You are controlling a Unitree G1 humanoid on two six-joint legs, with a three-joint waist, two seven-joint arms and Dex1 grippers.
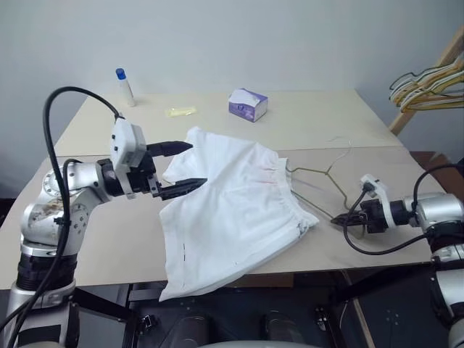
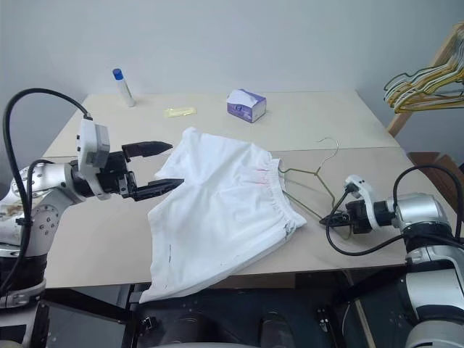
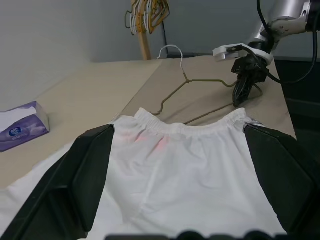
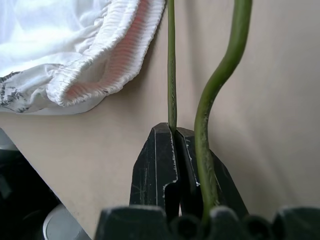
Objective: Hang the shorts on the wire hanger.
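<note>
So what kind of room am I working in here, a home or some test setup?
Most likely a lab or test room, not a home: two plain pale tables pushed together against a bare wall, with a tissue box, a small blue-capped bottle, and a bunch of hangers on a wooden rack.

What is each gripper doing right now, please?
Left gripper: open, holding nothing, fingers spread above the shorts.
Right gripper: shut on the wire hanger, pinching its wire at the corner nearest that arm.
</note>
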